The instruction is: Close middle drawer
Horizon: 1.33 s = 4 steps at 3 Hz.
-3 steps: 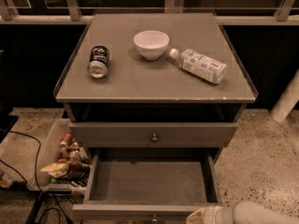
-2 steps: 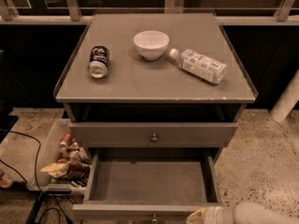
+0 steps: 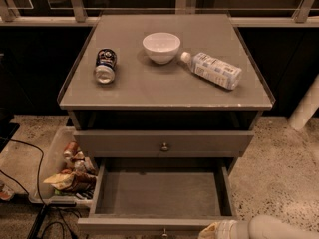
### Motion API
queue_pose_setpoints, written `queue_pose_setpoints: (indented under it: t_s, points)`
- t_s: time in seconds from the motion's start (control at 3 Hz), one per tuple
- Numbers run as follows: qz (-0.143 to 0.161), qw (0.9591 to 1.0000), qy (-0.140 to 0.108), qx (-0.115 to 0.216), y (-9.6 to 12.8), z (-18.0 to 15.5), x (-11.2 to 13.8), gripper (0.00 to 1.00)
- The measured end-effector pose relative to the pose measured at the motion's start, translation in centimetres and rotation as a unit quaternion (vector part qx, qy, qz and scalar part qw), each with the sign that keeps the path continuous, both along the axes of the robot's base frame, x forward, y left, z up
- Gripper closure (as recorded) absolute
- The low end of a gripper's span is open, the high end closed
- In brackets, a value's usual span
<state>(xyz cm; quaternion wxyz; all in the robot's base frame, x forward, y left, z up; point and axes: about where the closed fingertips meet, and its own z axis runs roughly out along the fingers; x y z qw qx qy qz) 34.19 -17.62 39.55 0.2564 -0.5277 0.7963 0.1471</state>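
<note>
Because the middle drawer (image 3: 159, 195) is standing pulled well out toward me, its bare grey inside showing with nothing in it, I am holding my claw (image 3: 213, 231) low at the bottom edge of the view, right at the drawer's front panel and just to the right of its small round knob (image 3: 163, 231); I am reading that placement as set for a flat push on the panel rather than a grasp of the knob, since closing needs only pressure straight back; I cannot tell whether the claw is open or closed, nor whether it is touching the panel yet, as only its pale tip and the arm (image 3: 279, 229) behind it are showing; being off-centre to the right, I am judging that a push from here may skew the drawer a little, so the force is wanting to be square to the cabinet; beyond the open drawer the top drawer front (image 3: 199, 142) is sitting shut, marking the line the middle one has to reach; to the left on the floor a plastic bin (image 3: 50, 166) of snack packets is standing beside the cabinet, out of the drawer's path; farthest, on the table (image 3: 164, 89), a can (image 3: 105, 66) is lying on its side at left, a white bowl (image 3: 161, 47) is sitting upright in the middle and a bottle (image 3: 214, 69) is lying on its side at right; loose and able to roll, they are giving me reason to close gently.
</note>
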Motion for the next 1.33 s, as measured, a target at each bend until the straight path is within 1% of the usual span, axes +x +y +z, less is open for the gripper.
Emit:
queue_pose_setpoints:
  t_s: [0.33,0.67,1.0,1.33]
  points:
    - [0.009,0.9997,-0.021,0.011,0.4,0.0,1.7,0.14]
    - [0.009,0.9995,-0.026,0.016,0.7,0.1,1.9,0.15]
    - [0.006,0.9986,-0.044,0.028,0.7,0.5,5.2,0.38]
    - [-0.005,0.9969,-0.065,0.044,0.2,1.0,10.8,0.61]
